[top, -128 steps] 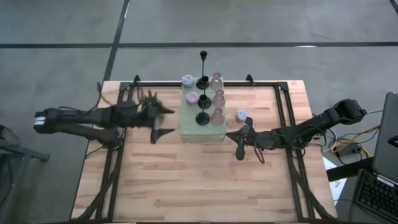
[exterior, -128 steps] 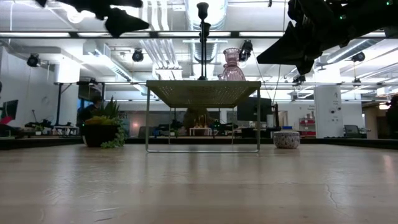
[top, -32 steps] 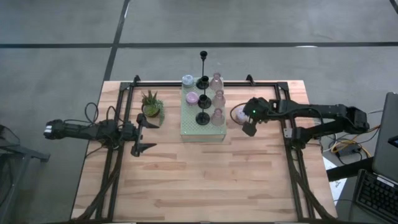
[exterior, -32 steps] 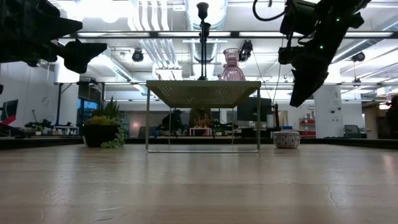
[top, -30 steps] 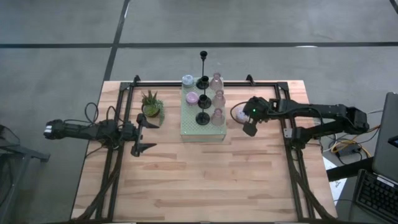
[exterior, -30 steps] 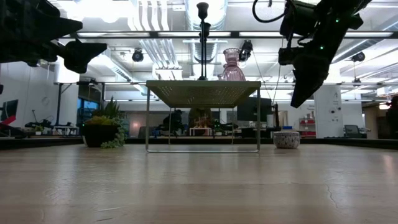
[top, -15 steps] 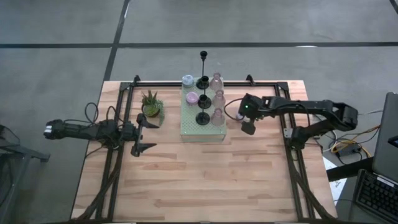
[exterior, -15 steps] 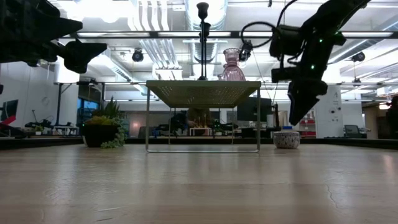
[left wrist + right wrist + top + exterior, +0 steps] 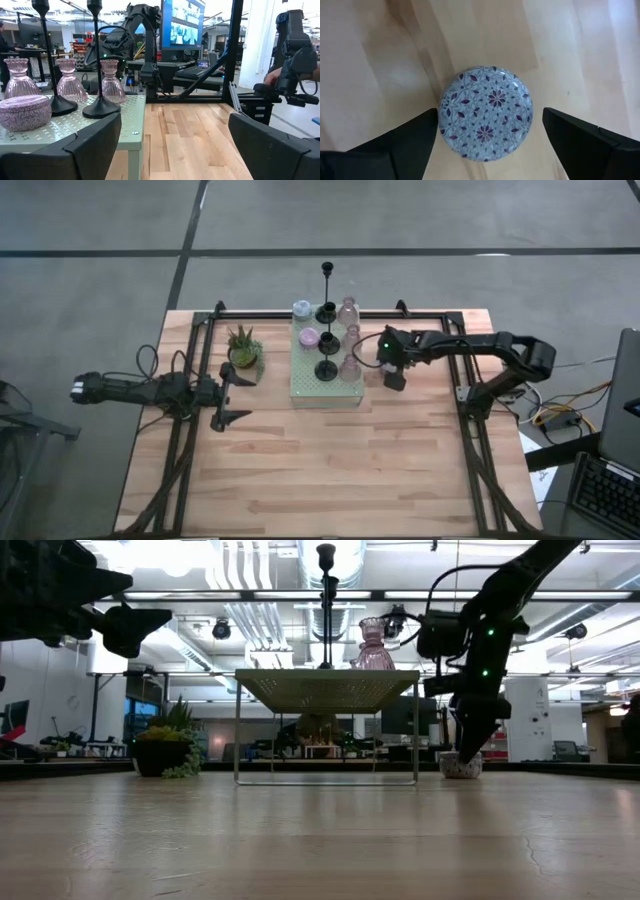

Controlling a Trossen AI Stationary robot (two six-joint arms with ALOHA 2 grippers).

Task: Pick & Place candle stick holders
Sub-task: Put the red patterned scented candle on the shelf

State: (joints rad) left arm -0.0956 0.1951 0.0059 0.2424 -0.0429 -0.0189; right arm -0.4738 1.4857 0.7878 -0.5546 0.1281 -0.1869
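Right claw (image 9: 487,145) hanging spread wide, pointing straight down over a stubby round holder (image 9: 486,113) with a glossy pale blue top patterned in purple leaves and flowers, nothing pinched, dark fingers flanking it on either side without touching. Holder sitting on the blond wood-plank table (image 9: 330,470), just right of the pale green perforated board (image 9: 305,385) at frame centre in the high view. Standing on that raised board: ribbed translucent pink glass holders (image 9: 112,82), black holders (image 9: 100,106) with round bases and thin stems, and a squat lavender holder (image 9: 25,112). Left claw (image 9: 226,393) waiting at centre left, likewise gaping and gripping nothing, beside a small green potted plant (image 9: 242,345).
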